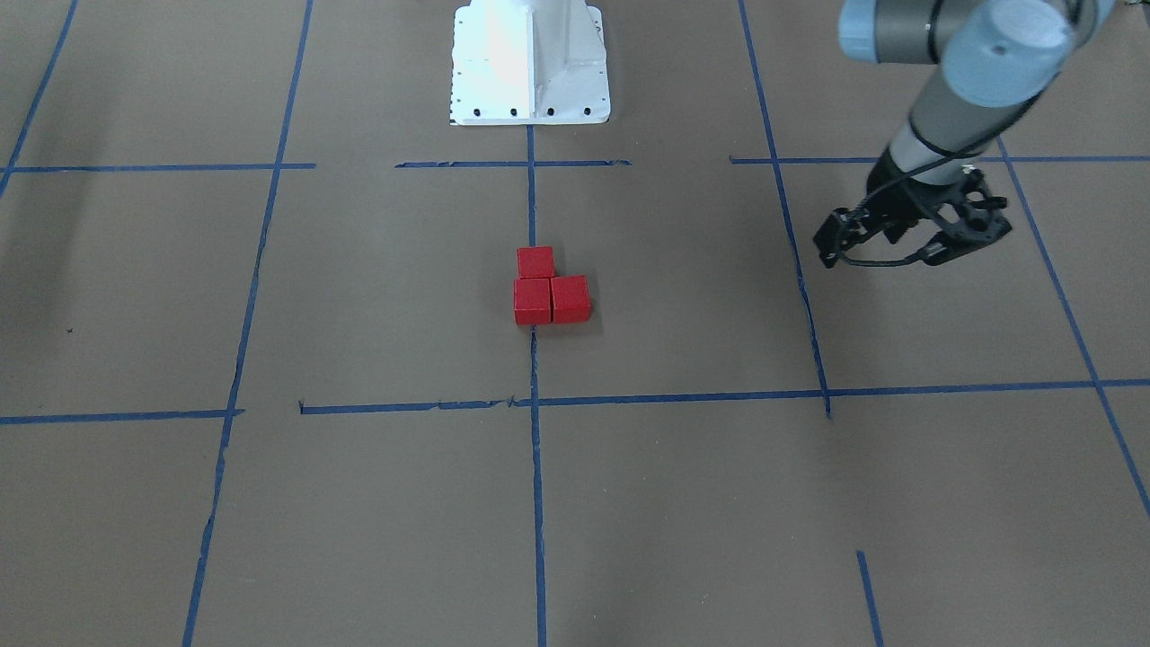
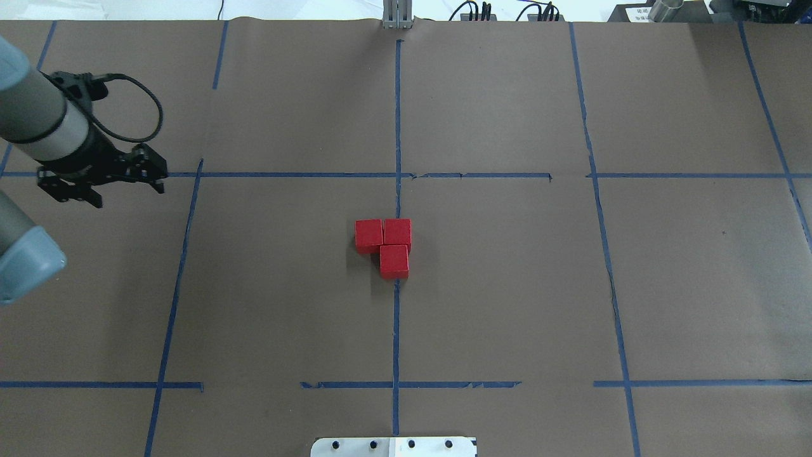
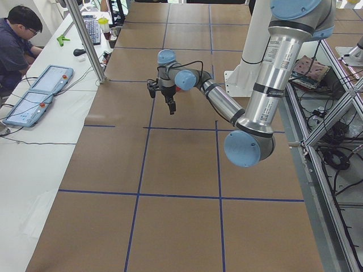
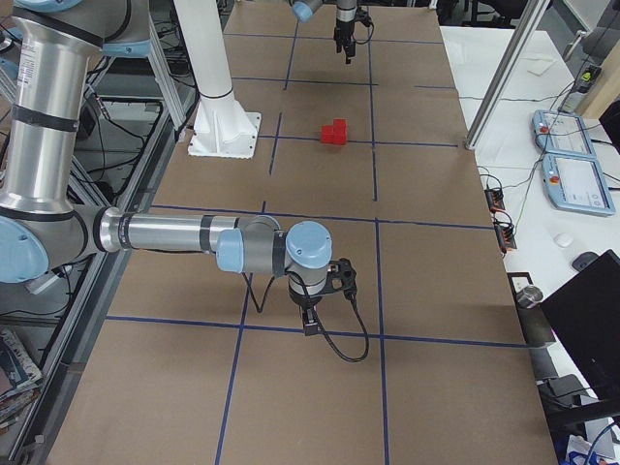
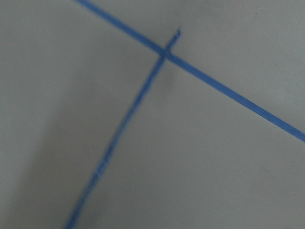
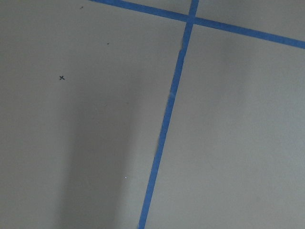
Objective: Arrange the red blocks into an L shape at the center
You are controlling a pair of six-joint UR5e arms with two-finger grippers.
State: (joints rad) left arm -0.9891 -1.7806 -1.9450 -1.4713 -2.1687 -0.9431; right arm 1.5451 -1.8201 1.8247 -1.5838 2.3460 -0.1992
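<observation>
The three red blocks (image 2: 387, 244) sat close together in the center (image 2: 501, 279) of the brown paper. They were right on the blue tape line (image 2: 396, 330) that ran down the middle. Two blocks sat side by side and touched. The third touched the one on the robot's right, on the side nearer the white base (image 1: 530, 63). Together they made an L.

The left gripper (image 2: 104, 179) hung over the paper, well apart from the blocks. Its claw was wide open. The right gripper (image 4: 312, 315) hung high over the paper, far off on the other side. Its claw was too hard to see.
</observation>
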